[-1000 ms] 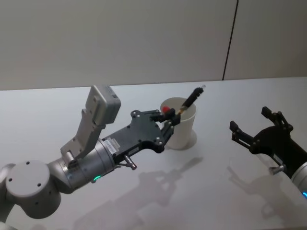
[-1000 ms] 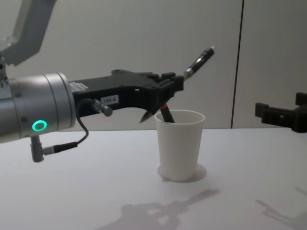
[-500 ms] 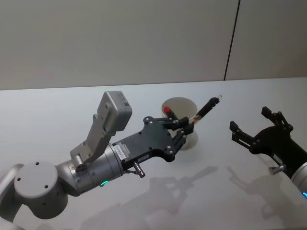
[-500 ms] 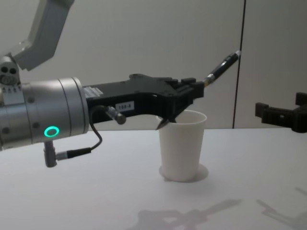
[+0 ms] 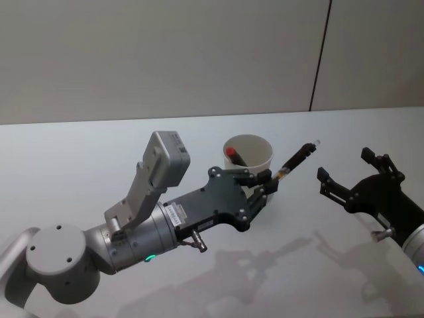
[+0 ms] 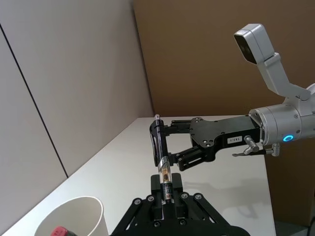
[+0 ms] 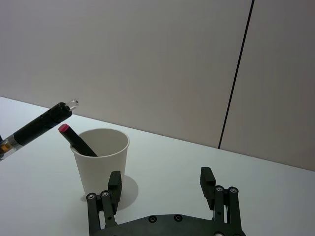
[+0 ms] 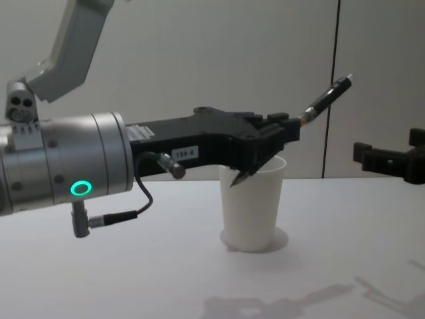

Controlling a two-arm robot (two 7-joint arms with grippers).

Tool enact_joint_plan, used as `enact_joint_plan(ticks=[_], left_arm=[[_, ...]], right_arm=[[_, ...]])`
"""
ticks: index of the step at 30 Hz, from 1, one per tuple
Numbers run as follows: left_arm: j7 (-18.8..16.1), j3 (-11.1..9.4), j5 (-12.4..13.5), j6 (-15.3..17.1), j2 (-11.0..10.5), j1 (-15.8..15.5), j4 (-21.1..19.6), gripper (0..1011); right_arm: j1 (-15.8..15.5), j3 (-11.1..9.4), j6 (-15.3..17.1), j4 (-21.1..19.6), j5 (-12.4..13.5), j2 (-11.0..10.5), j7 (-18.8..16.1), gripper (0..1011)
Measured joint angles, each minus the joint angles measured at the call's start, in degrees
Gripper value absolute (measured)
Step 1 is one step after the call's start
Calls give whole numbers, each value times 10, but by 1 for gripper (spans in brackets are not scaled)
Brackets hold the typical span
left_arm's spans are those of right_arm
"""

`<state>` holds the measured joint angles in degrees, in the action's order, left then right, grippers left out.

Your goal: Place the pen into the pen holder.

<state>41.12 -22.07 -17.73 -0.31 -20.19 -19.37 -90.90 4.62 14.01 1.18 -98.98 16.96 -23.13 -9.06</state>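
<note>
The pen holder [image 5: 260, 151] is a white paper cup standing mid-table, also seen from the side [image 8: 255, 211] and from both wrists [image 6: 78, 216] [image 7: 101, 163]. My left gripper [image 5: 268, 185] is shut on the lower end of a black pen [image 5: 298, 158] with an amber band. The pen slants up and to the right, past the cup's right rim, and its tip is high in the chest view [image 8: 330, 98]. The left gripper [image 8: 291, 130] hovers just in front of and above the cup. At the right, my right gripper [image 5: 361, 180] is open and holds nothing.
A second pen with a red cap [image 5: 231, 153] leans inside the cup [image 7: 75, 138]. The white table [image 5: 79, 152] stretches left and forward of the cup. A wall with a dark vertical seam [image 5: 320, 59] stands behind the table.
My left gripper has carried the pen to the right and nearer to me, from over the cup's mouth to beyond its right rim. The right arm has not moved.
</note>
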Motion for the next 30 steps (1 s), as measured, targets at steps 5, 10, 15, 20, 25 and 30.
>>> enact_joint_plan(ticks=[5, 10, 15, 20, 25, 30], left_arm=[[3, -2, -2, 0, 1, -1, 1, 136], [5, -3, -3, 0, 1, -1, 1, 136], [6, -4, -3, 0, 1, -1, 1, 136], [6, -5, -3, 0, 2, -1, 2, 137], [7, -5, -4, 1, 2, -1, 2, 136], [7, -5, -4, 1, 2, -1, 2, 136]], right_arm=[[0, 0, 0, 0, 0, 0, 0, 1001], [0, 0, 0, 0, 0, 0, 0, 1001], [0, 0, -1, 0, 0, 0, -1, 1001], [-2, 0, -3, -2, -1, 0, -3, 1002], [-6, -2, -6, -5, 1, -4, -5, 1001], [-14, -6, -13, -11, 10, -11, -11, 1001]])
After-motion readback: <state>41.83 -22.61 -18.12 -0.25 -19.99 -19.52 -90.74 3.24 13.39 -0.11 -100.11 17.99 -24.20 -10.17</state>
